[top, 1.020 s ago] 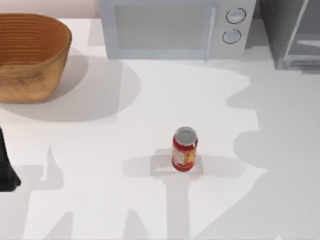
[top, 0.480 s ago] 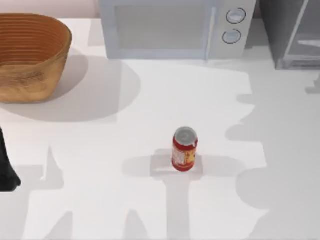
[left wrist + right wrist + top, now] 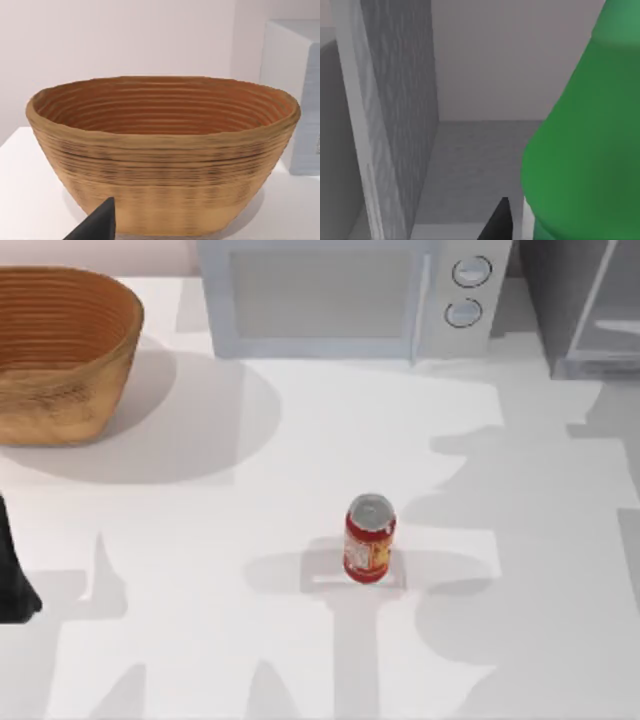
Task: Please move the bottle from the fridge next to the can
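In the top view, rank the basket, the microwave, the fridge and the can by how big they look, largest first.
1. microwave, cut off by the top edge.
2. basket, cut off at the left edge.
3. fridge, partly in frame at the right corner, so its true size is unsure.
4. can, clearly smallest.

Count, top view: one red drink can [image 3: 370, 538], one woven basket [image 3: 62, 350], one pale microwave [image 3: 350, 295] carrying two round knobs [image 3: 471, 271], one grey fridge [image 3: 585, 300], all on one white worktop [image 3: 200, 540]. Right wrist view: one green bottle [image 3: 590, 150] held in front of the fridge.
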Motion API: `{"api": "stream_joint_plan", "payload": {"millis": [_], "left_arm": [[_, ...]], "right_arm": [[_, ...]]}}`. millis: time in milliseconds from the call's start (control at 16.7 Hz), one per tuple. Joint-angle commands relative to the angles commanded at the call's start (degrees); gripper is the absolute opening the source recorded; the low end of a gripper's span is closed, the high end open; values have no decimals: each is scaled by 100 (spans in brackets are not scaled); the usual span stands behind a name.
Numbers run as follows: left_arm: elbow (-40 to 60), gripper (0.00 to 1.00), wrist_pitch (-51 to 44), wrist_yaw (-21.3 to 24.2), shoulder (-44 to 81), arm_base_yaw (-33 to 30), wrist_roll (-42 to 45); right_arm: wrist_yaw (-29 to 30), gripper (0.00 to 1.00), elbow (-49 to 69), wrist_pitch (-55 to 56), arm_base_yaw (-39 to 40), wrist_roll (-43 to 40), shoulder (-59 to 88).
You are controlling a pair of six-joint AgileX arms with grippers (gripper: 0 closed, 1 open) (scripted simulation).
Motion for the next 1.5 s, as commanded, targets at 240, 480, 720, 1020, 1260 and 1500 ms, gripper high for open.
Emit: {"api": "stream_joint_plan", "payload": {"millis": [240,480,720,1020,1260,1500], "left_arm": [[0,100,0,0,0,0,0],[0,100,0,0,0,0,0],[0,100,0,0,0,0,0],[0,100,0,0,0,0,0],[0,100,0,0,0,0,0],[0,100,0,0,0,0,0]], "right_arm": [[1234,0,-642,608,1294,55,84],[2589,0,-1367,1232,2732,108,74],[3716,0,-1992,1697,3926,151,-22],[4243,0,-2290,1905,4483,170,-83],[4229,0,-2276,1893,4465,178,-61],[4243,0,-2290,1905,4483,170,-83]]}}
